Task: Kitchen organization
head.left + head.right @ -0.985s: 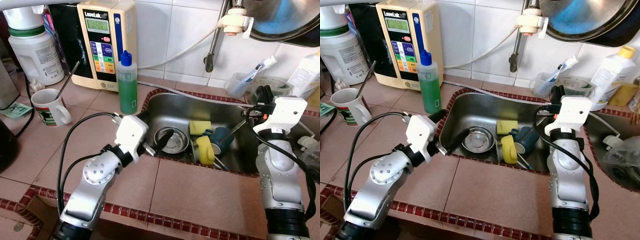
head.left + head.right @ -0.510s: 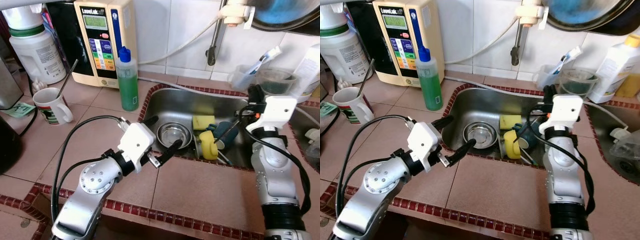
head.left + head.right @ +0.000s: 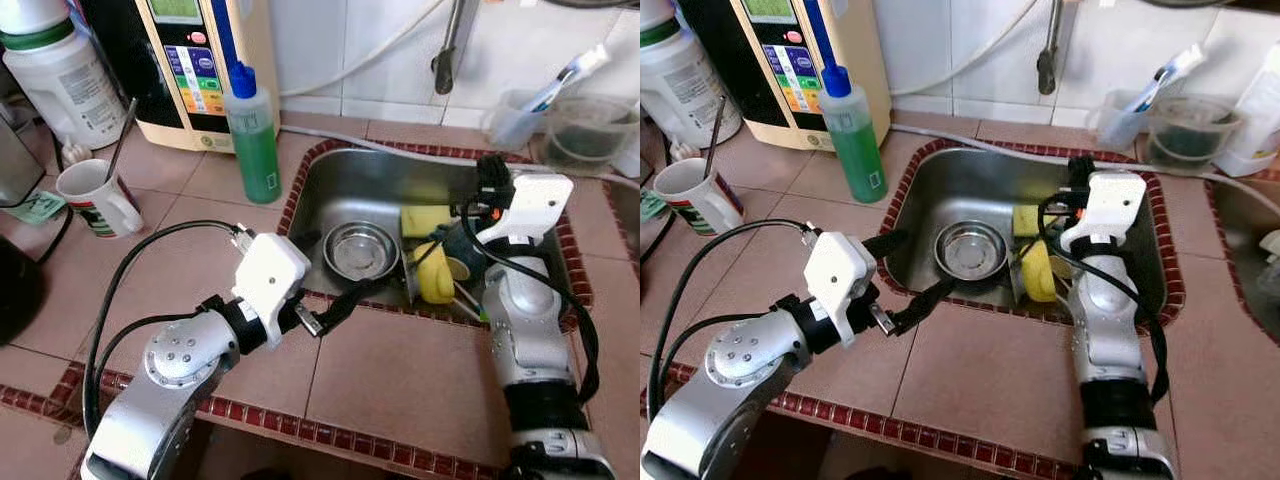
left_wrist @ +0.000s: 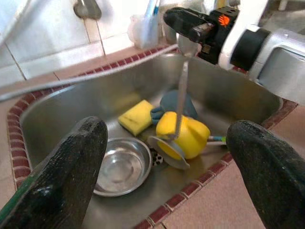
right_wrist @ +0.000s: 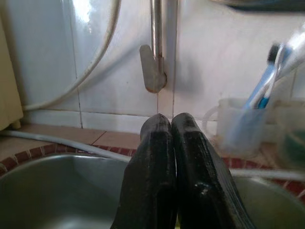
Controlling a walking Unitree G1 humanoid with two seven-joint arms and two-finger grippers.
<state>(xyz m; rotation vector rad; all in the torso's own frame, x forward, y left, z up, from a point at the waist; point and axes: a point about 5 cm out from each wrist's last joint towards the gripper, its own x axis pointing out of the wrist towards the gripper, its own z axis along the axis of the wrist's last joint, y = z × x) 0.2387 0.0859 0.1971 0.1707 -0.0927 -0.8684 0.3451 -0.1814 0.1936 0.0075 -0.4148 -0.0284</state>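
**Left eye view.** The sink (image 3: 360, 185) is set into the tiled worktop (image 3: 400, 360). It holds a steel bowl (image 3: 362, 250) at its left and a yellow sponge (image 3: 420, 218) behind a yellow mug (image 3: 435, 280) at its middle. A green bottle (image 3: 253, 140) stands on the worktop just beyond the sink's far left corner, and a white mug (image 3: 88, 195) stands well to the left. The right tool (image 3: 490, 172) hangs over the right part of the sink.

**Right eye view.** The left tool (image 3: 908, 270) is spread wide and empty at the sink's near left rim, close to the bowl.

**Left wrist view.** Between the two parted fingers (image 4: 66, 176) the right tool appears to pinch the top of a spoon (image 4: 181, 95). The spoon hangs almost upright with its handle end down beside the yellow mug.

**Right wrist view.** The right tool (image 5: 170, 119) is closed narrow, its fingers pressed together. It points toward the tap (image 5: 155, 62) and a toothbrush cup (image 5: 238, 129) at the far wall.

**Risks, as judged.** The spoon is held only at its bowl end and may swing or slip, dropping among the crockery. A lift begun while the spoon's end rests against the mug could tip the mug. The two tools work near each other over one sink and could collide.
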